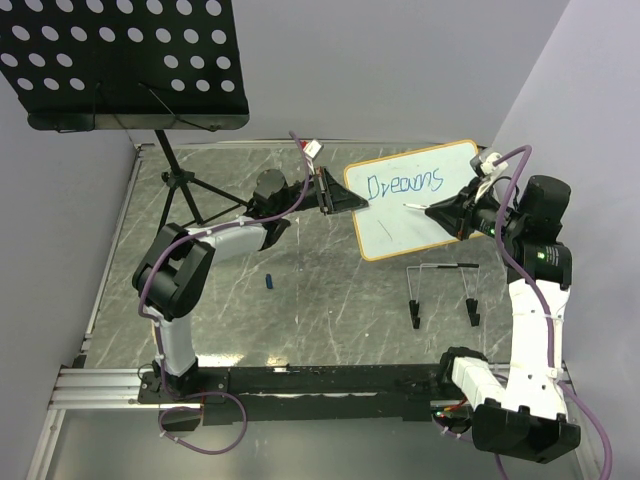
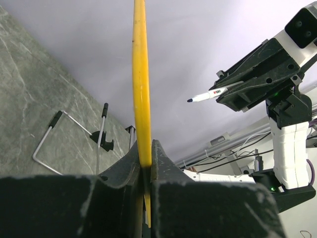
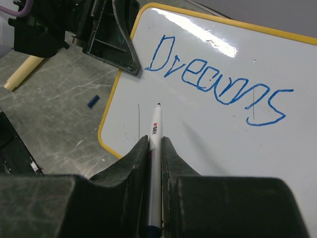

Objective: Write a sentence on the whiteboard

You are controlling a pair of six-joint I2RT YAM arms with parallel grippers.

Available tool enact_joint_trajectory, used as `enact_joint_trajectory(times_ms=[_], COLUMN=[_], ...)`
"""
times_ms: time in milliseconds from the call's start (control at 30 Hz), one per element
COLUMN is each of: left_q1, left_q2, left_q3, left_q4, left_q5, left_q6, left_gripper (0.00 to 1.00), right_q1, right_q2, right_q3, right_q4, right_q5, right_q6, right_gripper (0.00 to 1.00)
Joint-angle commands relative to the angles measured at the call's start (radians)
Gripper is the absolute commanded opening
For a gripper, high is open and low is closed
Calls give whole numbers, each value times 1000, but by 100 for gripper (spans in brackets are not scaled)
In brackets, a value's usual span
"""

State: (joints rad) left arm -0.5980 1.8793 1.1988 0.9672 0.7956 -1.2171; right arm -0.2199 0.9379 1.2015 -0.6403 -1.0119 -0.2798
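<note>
The whiteboard [image 1: 400, 228] with its yellow-tan frame is held up off the table at a tilt. Blue handwriting on it reads "Dreams" [image 3: 213, 84]; that is all of the sentence that shows. My left gripper [image 1: 345, 203] is shut on the board's left edge, which the left wrist view shows edge-on as a yellow strip [image 2: 141, 89] between the jaws [image 2: 147, 153]. My right gripper [image 3: 155, 144] is shut on a white marker [image 3: 156, 126]. The marker's tip points at the blank area below the word, a short gap off the surface [image 2: 208, 95].
A small blue cap [image 1: 270, 282] lies on the grey marble table. A black perforated music-stand tray [image 1: 125, 60] hangs over the back left on its tripod [image 1: 185, 190]. An empty wire easel [image 1: 445, 290] stands below the board, near the right arm.
</note>
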Motion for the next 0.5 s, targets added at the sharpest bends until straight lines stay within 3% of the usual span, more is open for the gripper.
enact_joint_trajectory(times_ms=[0, 467], left_q1=[-2, -3], left_q2=[-85, -86], left_q3=[13, 13], left_q4=[149, 153], left_q5=[-26, -30], left_q6=[-16, -16], left_gripper=[1, 1], right_q1=[11, 27], right_q2=[-11, -11], right_q3=[-2, -2], right_q4=[11, -4], right_q5=[-1, 19], right_q6=[-21, -42], right_gripper=[0, 0])
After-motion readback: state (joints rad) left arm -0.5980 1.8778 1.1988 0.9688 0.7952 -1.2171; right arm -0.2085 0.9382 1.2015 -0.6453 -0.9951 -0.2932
